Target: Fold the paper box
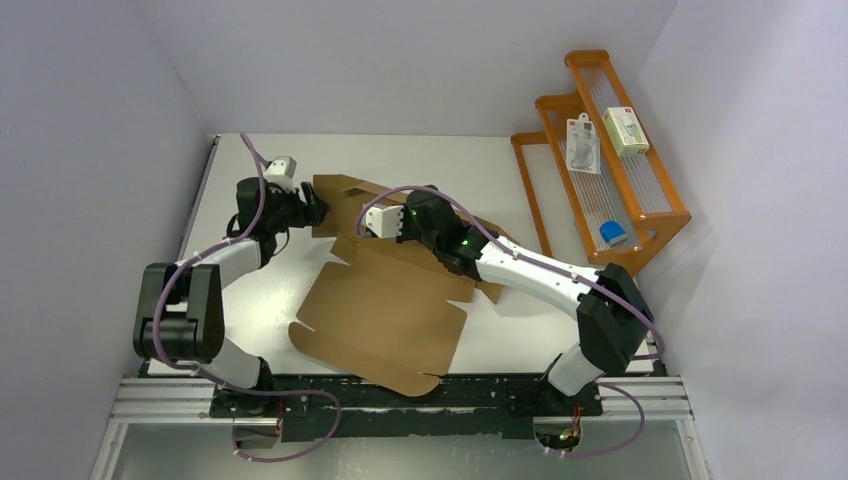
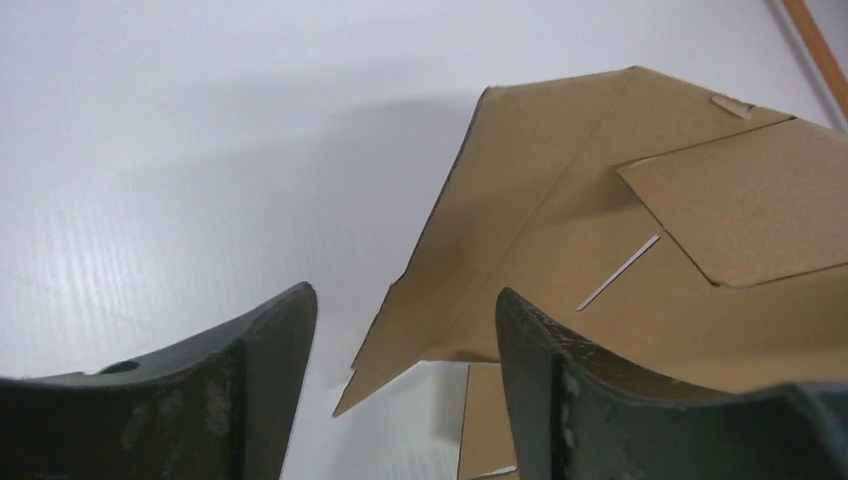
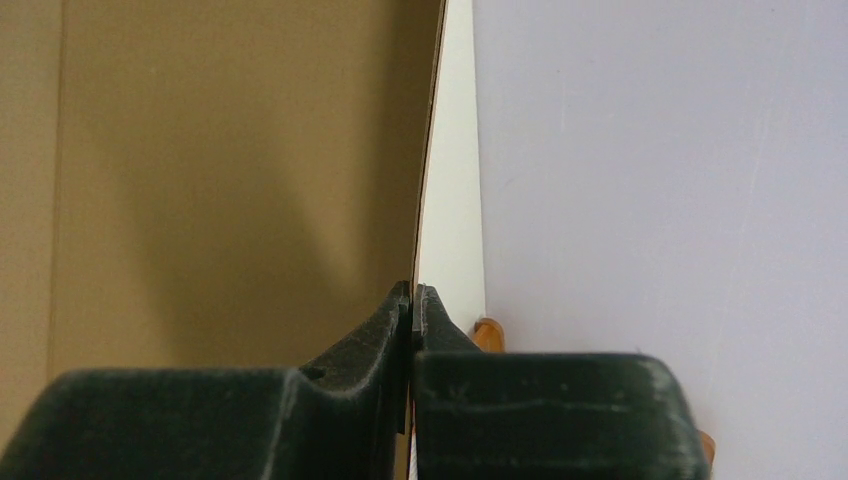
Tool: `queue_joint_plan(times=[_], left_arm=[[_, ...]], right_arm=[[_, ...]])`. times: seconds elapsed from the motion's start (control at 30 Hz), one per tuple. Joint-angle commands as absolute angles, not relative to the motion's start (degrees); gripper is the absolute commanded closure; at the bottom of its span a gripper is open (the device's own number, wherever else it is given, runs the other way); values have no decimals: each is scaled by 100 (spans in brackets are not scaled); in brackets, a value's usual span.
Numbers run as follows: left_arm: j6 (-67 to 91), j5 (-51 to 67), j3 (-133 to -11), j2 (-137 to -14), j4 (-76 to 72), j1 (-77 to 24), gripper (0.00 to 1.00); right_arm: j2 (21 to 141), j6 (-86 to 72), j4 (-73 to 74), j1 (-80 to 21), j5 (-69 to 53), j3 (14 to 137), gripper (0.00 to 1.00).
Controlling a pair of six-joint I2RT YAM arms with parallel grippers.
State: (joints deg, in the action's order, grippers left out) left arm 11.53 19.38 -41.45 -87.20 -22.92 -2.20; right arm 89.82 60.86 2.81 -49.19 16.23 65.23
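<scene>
Top external: paper box (image 1: 385, 310), brown sheet on bench (image 1: 470, 160), raised far flap just ahead of parted left jaws, right jaws clamped on an upright edge; orange rack (image 1: 660, 215) holding white packages (image 1: 583, 143).
</scene>
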Motion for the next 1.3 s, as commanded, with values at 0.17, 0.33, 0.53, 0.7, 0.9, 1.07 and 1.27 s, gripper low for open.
queue_joint_plan(times=[0.17,0.33,0.53,0.7,0.9,1.07,1.27], left_arm=[[903,2967,-4613,-9202,-2725,-36,61],[889,3221,-4561,-9224,-2833,-35,80],[1164,3194,-4132,-8897,-3183,-41,88],[1455,3247,-3674,-8483,-3640,-65,92],[1501,2996,-3288,-7912,-3669,-300,93],[1504,2741,-3012,-7508,-3579,-583,94],[1595,2485,-2781,-7223,-3549,-994,95]], right_arm=[[9003,6503,250,-4900,1703,6705,95],[9030,6600,120,-4903,1854,6699,95],[9004,6793,-264,-4904,2091,6561,95],[9047,7069,-626,-4904,2267,6394,95],[9227,7244,-944,-4898,2500,6388,95],[9333,7296,-1498,-4912,2667,6118,94],[9384,7121,-1814,-4939,2676,5836,94]])
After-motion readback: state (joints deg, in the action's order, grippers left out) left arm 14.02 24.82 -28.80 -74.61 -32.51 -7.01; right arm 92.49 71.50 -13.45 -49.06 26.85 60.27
